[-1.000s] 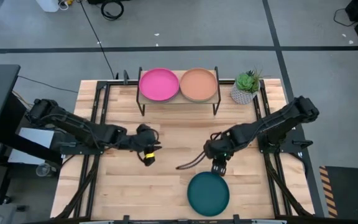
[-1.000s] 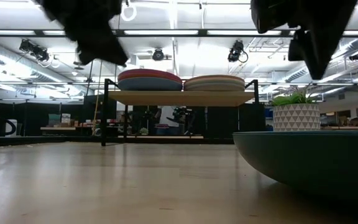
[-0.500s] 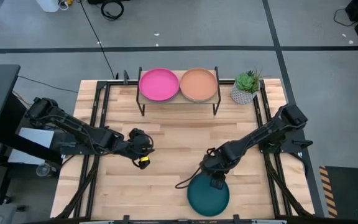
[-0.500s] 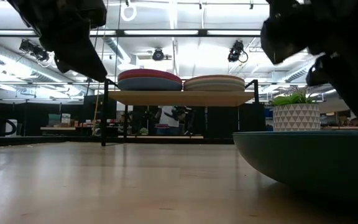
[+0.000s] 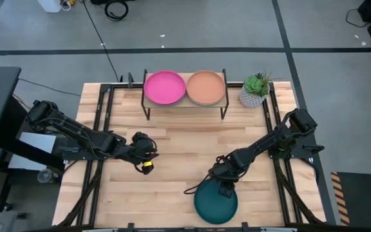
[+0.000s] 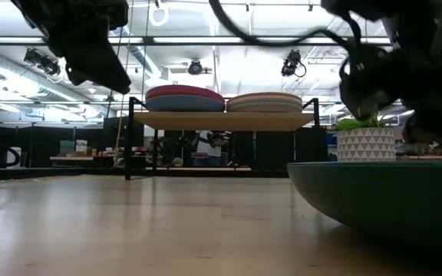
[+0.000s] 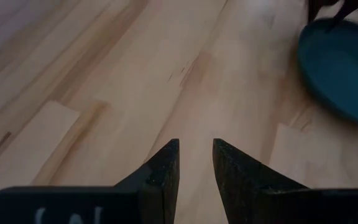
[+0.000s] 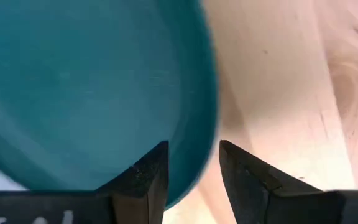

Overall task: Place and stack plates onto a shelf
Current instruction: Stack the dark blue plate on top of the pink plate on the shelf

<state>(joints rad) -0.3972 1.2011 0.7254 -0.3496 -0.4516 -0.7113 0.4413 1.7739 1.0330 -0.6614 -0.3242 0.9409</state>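
Note:
The dark teal plate (image 5: 216, 202) lies flat on its base on the table near the near edge, large at the right of the low view (image 6: 382, 199). My right gripper (image 5: 225, 187) is open at the plate's far rim (image 8: 191, 165). My left gripper (image 5: 147, 164) hovers over bare wood left of centre, narrowly open (image 7: 194, 149). The shelf (image 5: 185, 103) stands at the far edge with two stacks of plates on it, one topped magenta (image 5: 165, 87), the other tan (image 5: 205, 87). My right gripper comes from above, pointing down, with one finger (image 8: 145, 177) over the dark teal plate's inside and the other (image 8: 244, 180) outside its far rim (image 8: 201, 124). Whether the fingers touch the rim, I cannot tell. The plate rests flat on the table.
A potted plant (image 5: 255, 90) in a white pot stands right of the shelf at the far right corner. A dark cable (image 5: 198, 185) loops from the right arm over the table beside the plate. Bare wood lies between the shelf and both grippers.
My right gripper has moved toward the near edge and down, from the table's middle to the far rim of the dark teal plate. My left gripper has drawn back a little toward the left and near edges. The plate has stayed in place.

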